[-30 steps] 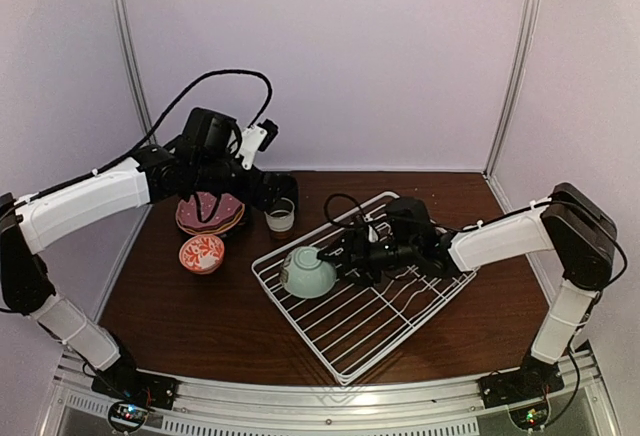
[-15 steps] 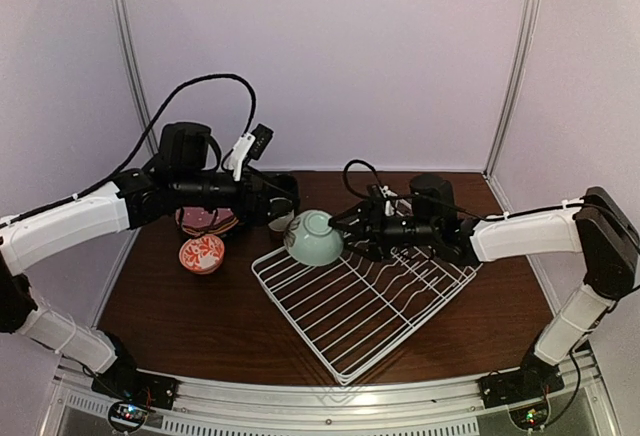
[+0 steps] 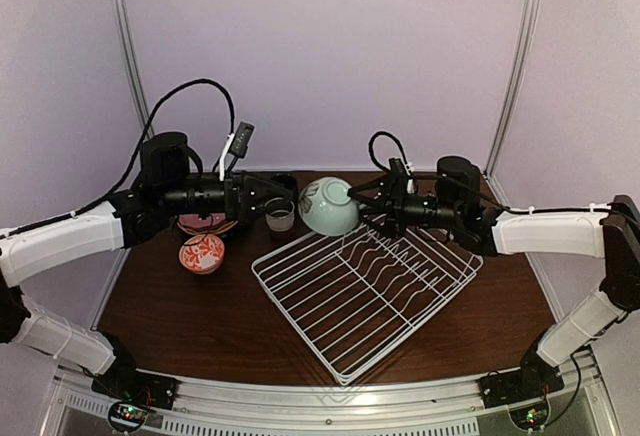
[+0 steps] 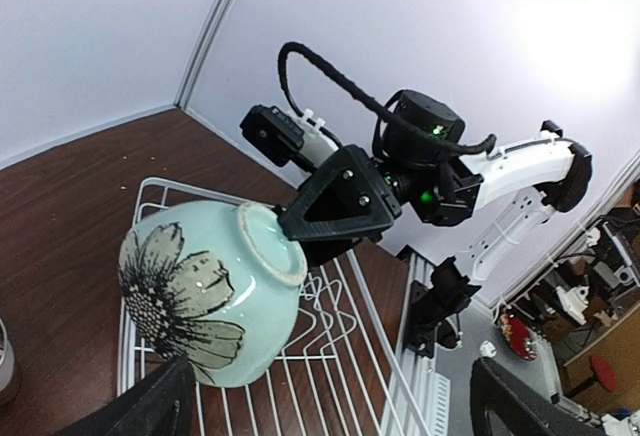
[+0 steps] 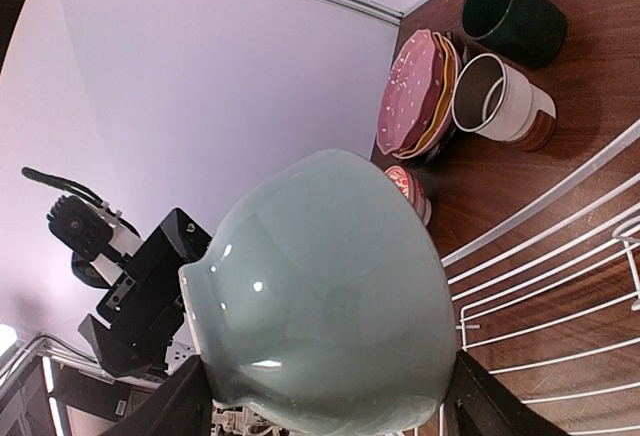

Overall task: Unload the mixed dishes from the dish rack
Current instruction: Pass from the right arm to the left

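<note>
Right end effector [image 3: 358,199] clamped on the foot of the pale green bowl [image 3: 327,206], held in the air over the counter [image 3: 200,316], at 11 o'clock of the dish rack [image 3: 360,296]. Left end effector [image 3: 283,194] spread wide, gripping nothing, at 9 o'clock of the bowl, near the white-and-brown cup [image 3: 281,218].

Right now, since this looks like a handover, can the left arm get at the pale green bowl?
Probably yes. The left gripper is open and faces the pale green bowl, which the right gripper holds in the air over the far corner of the dish rack; nothing shows between them.
</note>
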